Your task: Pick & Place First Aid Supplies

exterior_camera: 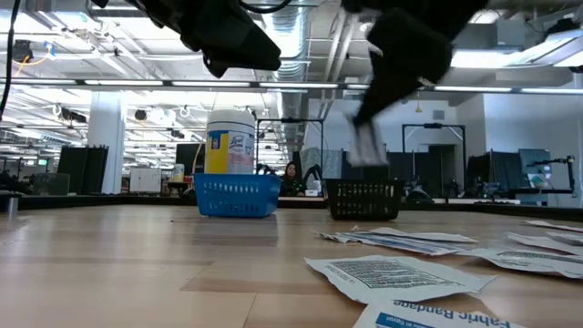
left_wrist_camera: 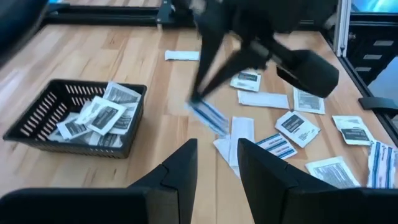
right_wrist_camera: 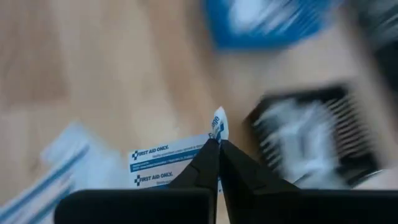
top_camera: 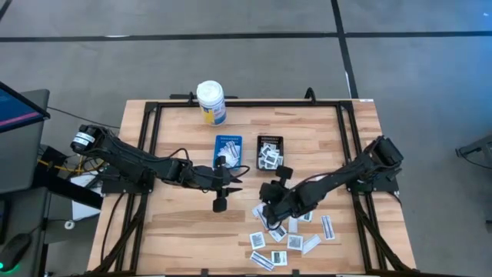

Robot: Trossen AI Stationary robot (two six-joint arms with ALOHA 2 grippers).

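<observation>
We note the right gripper (right_wrist_camera: pixel 217 144) clamped on a packet's (right_wrist_camera: pixel 180 163) end — thin, limp paper, best pinched by an edge — left gripper (left_wrist_camera: pixel 216 163) waits parted at nine o'clock.

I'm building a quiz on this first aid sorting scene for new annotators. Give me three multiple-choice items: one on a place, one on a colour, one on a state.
1. Where does the white bottle stand?
A. near the table's far edge, beyond the blue tray
B. inside the black tray
C. among the loose packets

2. What colour is the bottle's label?
A. red
B. yellow
C. green

3. What state is the right end effector in?
A. wide open above the bottle
B. shut on nothing
C. shut on a strip packet

Answers: 1 A, the high view shows it past the trays. 2 B, the label shows yellow. 3 C, the right wrist view shows the tips pinching the printed strip.
</observation>
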